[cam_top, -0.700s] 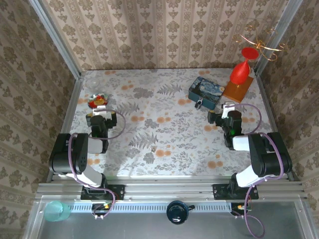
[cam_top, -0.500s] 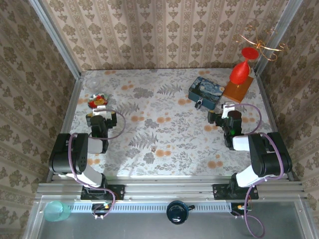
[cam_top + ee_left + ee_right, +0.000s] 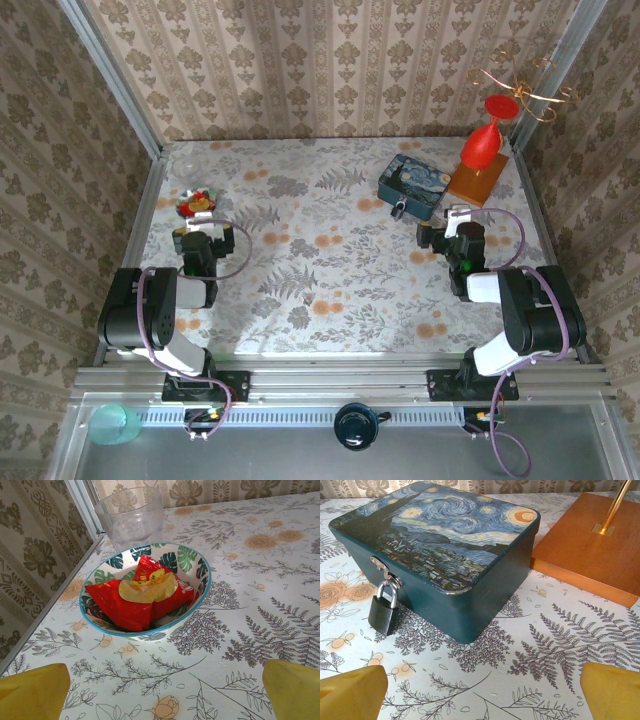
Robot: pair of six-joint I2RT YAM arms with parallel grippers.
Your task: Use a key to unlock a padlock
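A tiny dark padlock (image 3: 383, 611) with a silvery shackle hangs from the hasp of the blue swirly-painted tin (image 3: 445, 545), its body resting on the tablecloth; from above the padlock (image 3: 398, 209) sits at the tin's (image 3: 415, 185) near-left side. My right gripper (image 3: 482, 692) is open, its yellow fingertips (image 3: 352, 687) above the table a short way in front of the tin, holding nothing. My left gripper (image 3: 160, 692) is also open and empty, facing a leaf-patterned bowl (image 3: 205, 577). From above, the left gripper (image 3: 199, 238) and right gripper (image 3: 452, 232) rest near their sides. I see no key.
The bowl holds red snack packets (image 3: 132, 597), with a clear plastic cup (image 3: 131, 515) behind it by the left wall rail. An orange wooden base (image 3: 590, 555) with a brass rod stands right of the tin, carrying a red ornament (image 3: 483, 140).
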